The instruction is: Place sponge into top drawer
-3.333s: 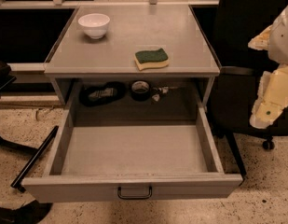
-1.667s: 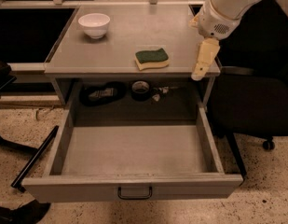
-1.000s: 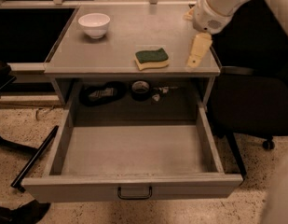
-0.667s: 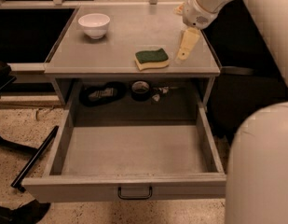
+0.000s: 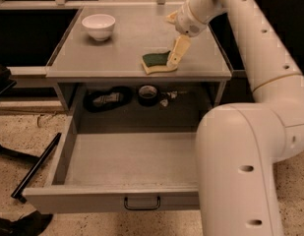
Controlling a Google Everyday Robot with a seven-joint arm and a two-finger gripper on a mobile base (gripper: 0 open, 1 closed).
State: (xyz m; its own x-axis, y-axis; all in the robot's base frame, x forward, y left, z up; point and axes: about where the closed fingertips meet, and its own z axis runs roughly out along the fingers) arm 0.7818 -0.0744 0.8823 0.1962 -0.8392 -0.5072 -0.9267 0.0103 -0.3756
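The sponge, dark green on pale yellow foam, lies near the front right of the grey tabletop. My gripper hangs over the sponge's right end with its jaws apart. One pale finger reaches down to the sponge's right edge, and the other finger points back to the far side. The top drawer is pulled fully out below the tabletop, and its dark handle sits at the centre of the front panel. My arm fills the right side of the view and hides the drawer's right wall.
A white bowl stands at the back left of the tabletop. In the shaded back of the drawer lie a black bundle and a dark tape roll. A black bar leans on the speckled floor at the left.
My arm has swung in from the right, and the gripper has moved left and down across the tabletop to the sponge's right end. The sponge, bowl and drawer have not moved.
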